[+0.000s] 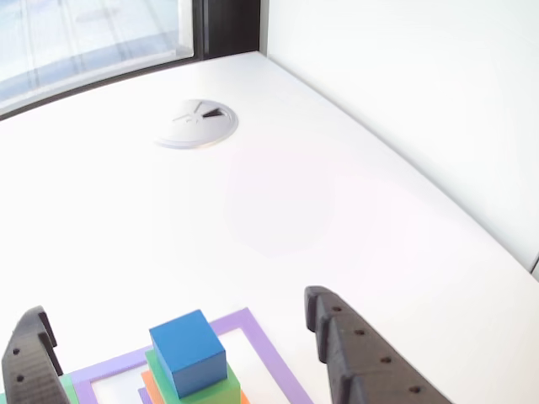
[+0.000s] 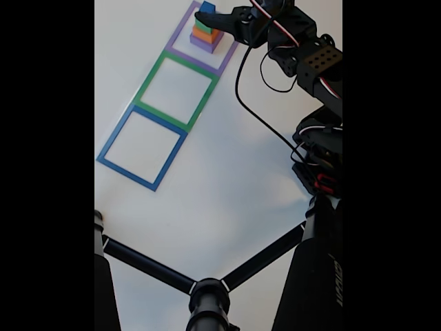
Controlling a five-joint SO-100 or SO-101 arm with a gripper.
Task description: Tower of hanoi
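White tabletop (image 1: pixel 354 210) all round, with a window strip along the top left of the other view and a round grey cable cap (image 1: pixel 196 124) sitting well beyond the action. You've got three taped squares in a row in the fixed view: purple square (image 2: pixel 180 36) at the far end, green square (image 2: pixel 155 69) in the middle, blue square (image 2: pixel 114 141) nearest the camera. Whole stack (image 2: pixel 206 32) sits inside the purple one, and the other two squares have nothing in them.

So my read is you're right at the start, going for the first move: lift the blue cube (image 1: pixel 189 351) off the top. Under it in the other view you can see a green block (image 1: pixel 221 391) and a sliver of orange (image 1: pixel 150 385); the fixed view shows a purple block at the bottom too.

Fingers (image 1: pixel 168 353) are spread wide, one black finger at the left edge of the other view and the other to the right of the stack, with the blue cube roughly between them. Neither looks like it's touching the cube, there's clear daylight on both sides, so you're holding nothing right now.

Next move, I'd guess, needs you to get the fingers level with the blue cube only, not the wider green one below, then close gently. Grab too low and you'll probably drag the green block along or knock the stack out of the purple square. After that it wants a straight lift before swinging over to another square
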